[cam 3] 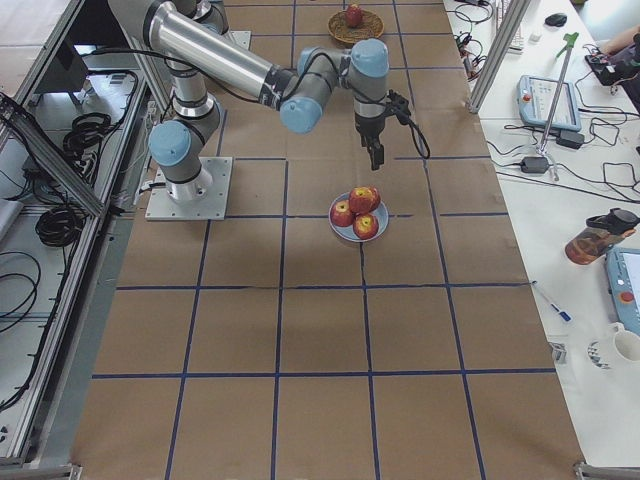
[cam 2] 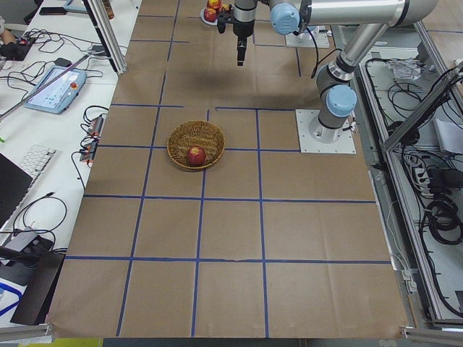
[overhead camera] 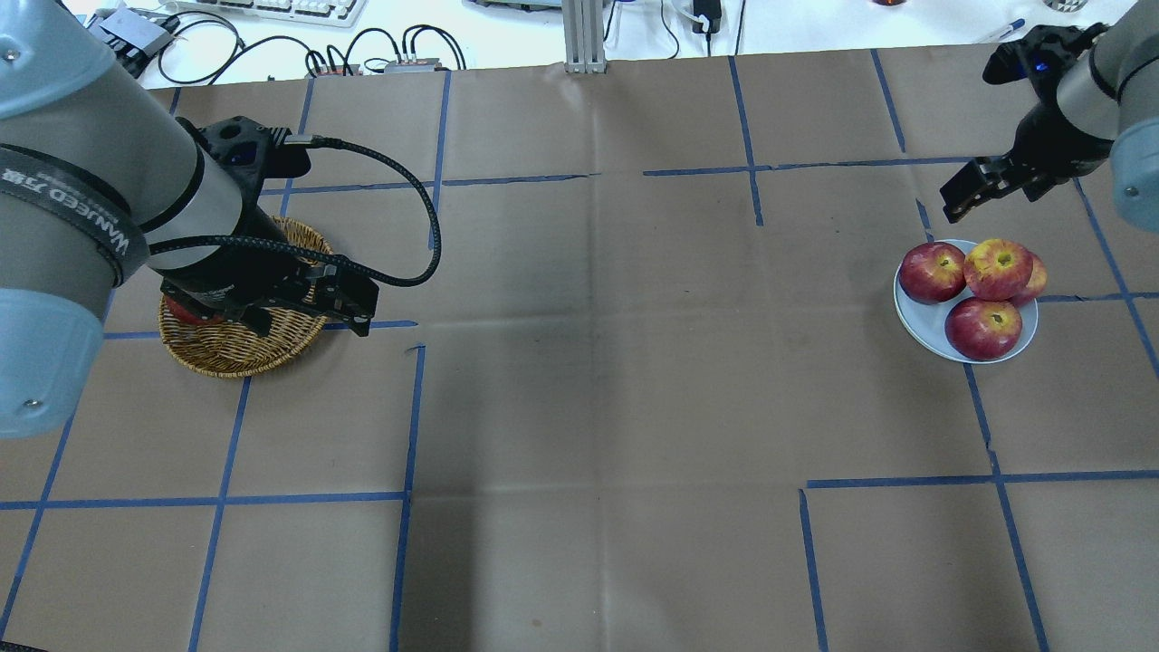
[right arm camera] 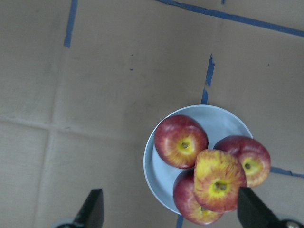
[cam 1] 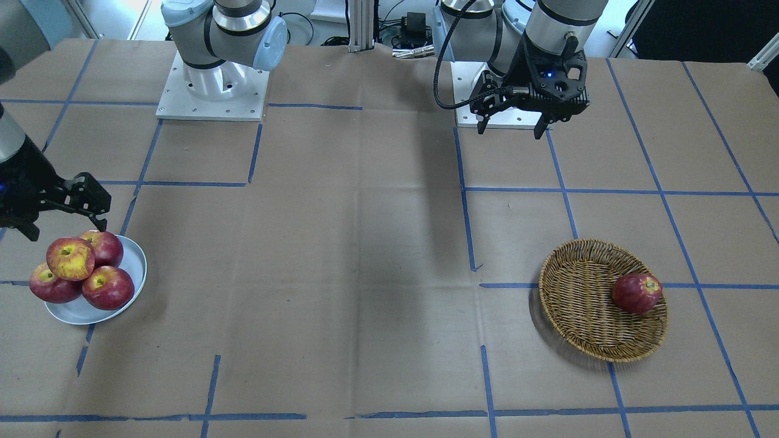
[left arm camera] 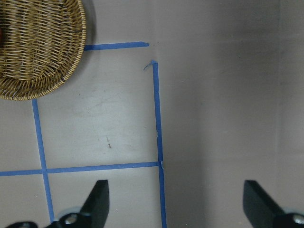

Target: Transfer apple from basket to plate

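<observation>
The apple (cam 1: pixel 70 258), red streaked with yellow, rests on top of three dark red apples on the pale blue plate (cam 1: pixel 137 263). It also shows in the overhead view (overhead camera: pixel 997 268) and the right wrist view (right arm camera: pixel 218 179). My right gripper (cam 1: pixel 66 227) hangs open and empty just above and behind the plate (right arm camera: pixel 223 122). The wicker basket (cam 1: pixel 584 304) holds one dark red apple (cam 1: pixel 636 293). My left gripper (cam 1: pixel 510 130) is open and empty, raised high near its base, well away from the basket (left arm camera: pixel 33 52).
Brown paper with blue tape lines covers the table. The two arm bases (cam 1: pixel 212 91) stand at the robot's edge. In the overhead view my left arm (overhead camera: pixel 136 208) hides part of the basket (overhead camera: pixel 226 349). Keyboards and cables lie beyond the far edge.
</observation>
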